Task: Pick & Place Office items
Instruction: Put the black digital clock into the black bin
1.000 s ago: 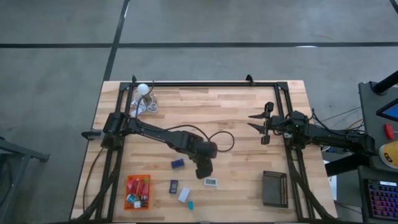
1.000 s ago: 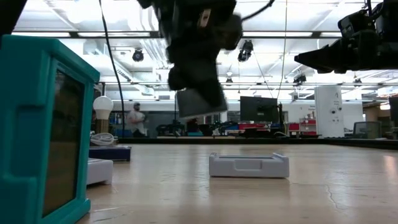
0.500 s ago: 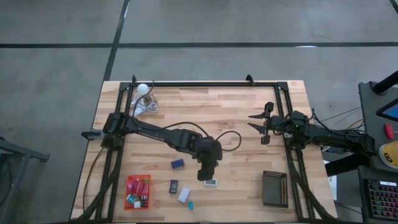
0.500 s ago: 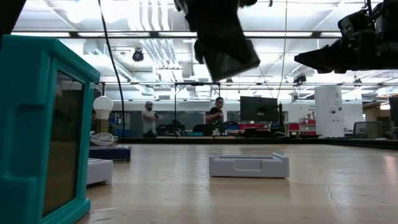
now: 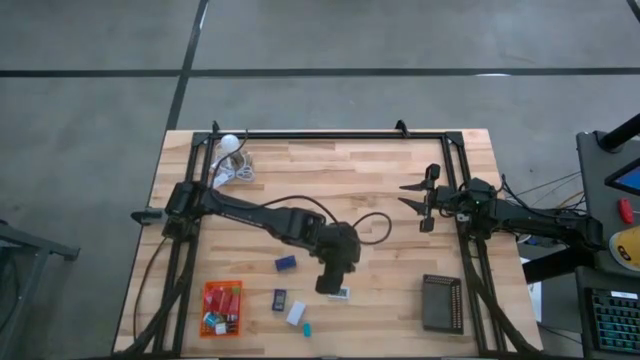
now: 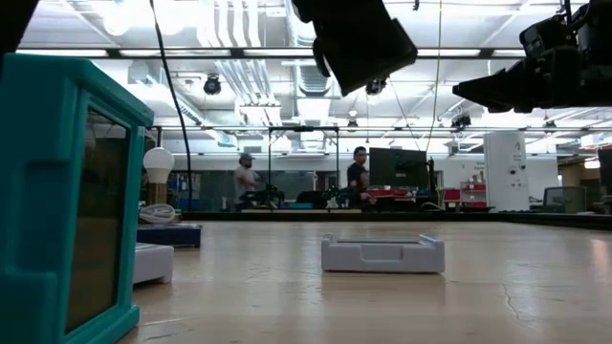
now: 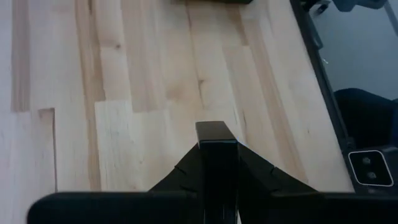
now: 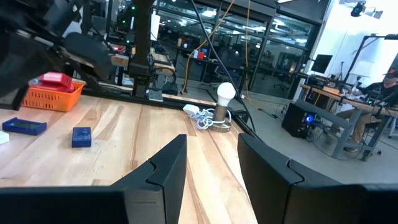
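High view first: the small white rectangular piece (image 5: 341, 294) lies flat on the wooden table (image 5: 380, 180), its long axis running left to right across the picture. The left gripper (image 5: 329, 283) hangs right over its left end, so close from above that the dark fingers cover part of it. Low view shows the same white piece (image 6: 382, 254) resting on the boards with clear air above it, and the left gripper's dark bulk (image 6: 361, 43) well up near the ceiling lights, so it is above the piece, not on it. Its fingers are closed on a dark block-like object; the left wrist view shows them gripping its black box shape over bare planks.

Other office items sit a little to the left of the white piece: a navy block (image 5: 286, 263), a small dark piece (image 5: 280, 299), a pale block (image 5: 296, 314) and a teal bit (image 5: 307, 328). Beyond those, the orange tray (image 5: 221, 307) already carries several red and pale pieces.

My reading is that the white piece is the next pick: the left arm is far nearer, and it would need to put down what it holds, then spread its fingers and drop almost straight down, closing across the short side.

Off to the right, the right gripper (image 5: 412, 198) waits above the table's edge, fingers parted and empty, well apart from everything. A black ribbed tray (image 5: 441, 303) sits near the right front corner.
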Robot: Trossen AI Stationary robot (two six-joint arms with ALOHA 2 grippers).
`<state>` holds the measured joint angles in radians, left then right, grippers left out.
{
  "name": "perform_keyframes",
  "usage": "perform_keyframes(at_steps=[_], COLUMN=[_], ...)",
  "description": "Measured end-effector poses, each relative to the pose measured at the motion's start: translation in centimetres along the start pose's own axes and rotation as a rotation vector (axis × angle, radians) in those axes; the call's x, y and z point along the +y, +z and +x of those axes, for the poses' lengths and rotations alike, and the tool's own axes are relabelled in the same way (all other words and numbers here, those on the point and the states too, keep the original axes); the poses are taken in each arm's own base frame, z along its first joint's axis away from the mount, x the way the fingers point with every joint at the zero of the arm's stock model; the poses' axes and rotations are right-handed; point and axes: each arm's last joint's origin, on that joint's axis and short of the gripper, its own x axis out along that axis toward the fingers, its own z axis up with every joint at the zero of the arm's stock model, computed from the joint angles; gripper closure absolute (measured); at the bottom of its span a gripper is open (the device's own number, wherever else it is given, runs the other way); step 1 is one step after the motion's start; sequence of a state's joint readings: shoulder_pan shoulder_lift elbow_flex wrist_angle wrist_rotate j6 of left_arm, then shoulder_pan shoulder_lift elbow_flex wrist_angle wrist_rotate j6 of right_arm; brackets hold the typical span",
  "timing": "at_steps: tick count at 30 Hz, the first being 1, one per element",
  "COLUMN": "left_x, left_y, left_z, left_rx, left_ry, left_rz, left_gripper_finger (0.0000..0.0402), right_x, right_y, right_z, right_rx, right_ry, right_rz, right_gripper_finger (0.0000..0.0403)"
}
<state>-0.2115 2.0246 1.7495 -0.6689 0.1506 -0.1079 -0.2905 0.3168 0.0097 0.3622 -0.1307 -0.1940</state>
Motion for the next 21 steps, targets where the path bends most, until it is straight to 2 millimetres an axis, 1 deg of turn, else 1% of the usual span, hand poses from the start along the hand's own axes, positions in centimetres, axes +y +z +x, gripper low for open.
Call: perform_keyframes(at_steps=[10, 15, 21], left_x=[-1.2, -1.4, -1.5], left_y=[0.7, 0.8, 1.1], left_z=[-0.4, -0.2, -0.2], left_rx=[-0.042, -0.067, -0.104], left_ry=[-0.018, -0.022, -0.027], left_rz=[0.034, 0.081, 0.089], left_gripper_finger=[0.0345, 0.0345, 0.0345], right_x=[0.0, 0.0, 0.0], right_y=[0.0, 0.0, 0.0], right_z=[0.0, 0.0, 0.0], right_rx=[0.001, 0.0, 0.0], right_ry=[0.0, 0.0, 0.0], right_rz=[0.0, 0.0, 0.0], right_gripper_finger=[0.0264, 0.0264, 0.0264])
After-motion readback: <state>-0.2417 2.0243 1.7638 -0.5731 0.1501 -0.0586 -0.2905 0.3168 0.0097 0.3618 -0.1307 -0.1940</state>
